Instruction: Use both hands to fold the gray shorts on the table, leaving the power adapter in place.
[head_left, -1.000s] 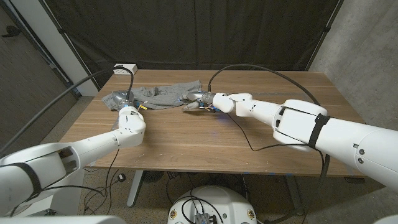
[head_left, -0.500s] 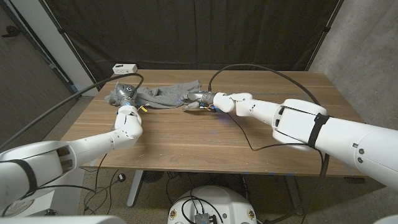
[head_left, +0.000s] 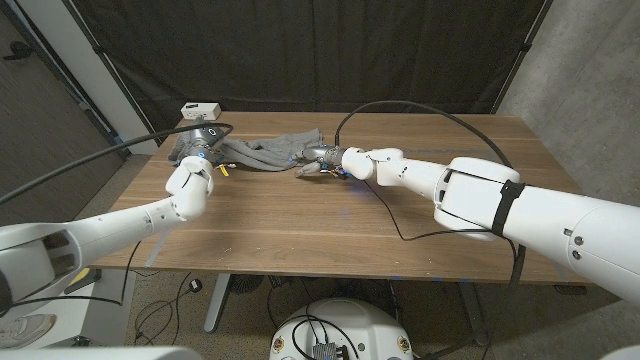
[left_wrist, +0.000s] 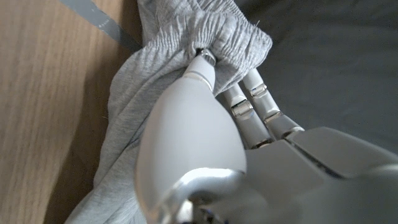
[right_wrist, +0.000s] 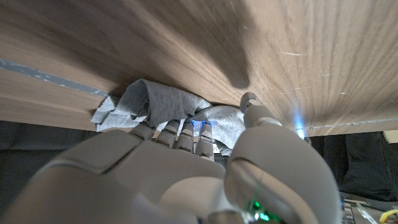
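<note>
The gray shorts (head_left: 262, 152) lie stretched across the far left part of the wooden table (head_left: 400, 215). My left hand (head_left: 197, 146) grips their waistband end and holds it a little above the table; in the left wrist view the fingers (left_wrist: 202, 65) clamp the gathered elastic of the shorts (left_wrist: 143, 93). My right hand (head_left: 318, 160) rests open by the other end low at the table, not holding the gray cloth (right_wrist: 152, 102). The white power adapter (head_left: 200, 108) sits at the far left edge, just behind the left hand.
A black cable (head_left: 420, 108) arcs over the far middle of the table from my right wrist. Another black cable (head_left: 120, 150) runs off the left edge from my left wrist. A dark curtain hangs behind the table.
My left hand has pulled the shorts' end farther back, raising it off the table and stretching the cloth. The right hand has stayed put.
</note>
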